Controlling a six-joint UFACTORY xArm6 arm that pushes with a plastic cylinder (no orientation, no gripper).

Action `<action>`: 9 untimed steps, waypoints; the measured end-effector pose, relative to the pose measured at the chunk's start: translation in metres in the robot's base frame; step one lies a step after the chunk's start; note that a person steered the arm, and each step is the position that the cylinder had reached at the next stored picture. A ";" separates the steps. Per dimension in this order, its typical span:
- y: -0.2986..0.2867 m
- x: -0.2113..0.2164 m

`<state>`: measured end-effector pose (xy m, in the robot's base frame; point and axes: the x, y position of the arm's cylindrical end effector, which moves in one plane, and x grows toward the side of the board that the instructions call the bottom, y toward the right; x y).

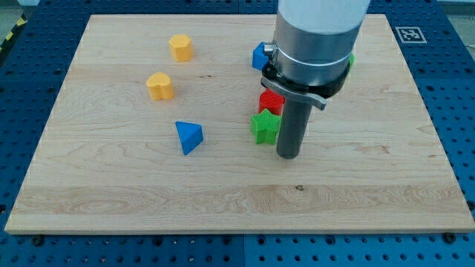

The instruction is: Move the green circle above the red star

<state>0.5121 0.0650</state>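
my tip [288,156] sits just right of green star [265,126], red block [270,101] behind it. no fingers, just a rod. open board [223,200] near and left. fiducial tag [410,34] far right, no readable text.

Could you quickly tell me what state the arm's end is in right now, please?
My tip: a bare rod, holding nothing, just right of the green star.
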 end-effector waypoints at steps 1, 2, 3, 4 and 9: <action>-0.015 -0.010; -0.015 -0.009; -0.008 0.019; 0.048 0.038; 0.205 -0.145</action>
<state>0.3671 0.2701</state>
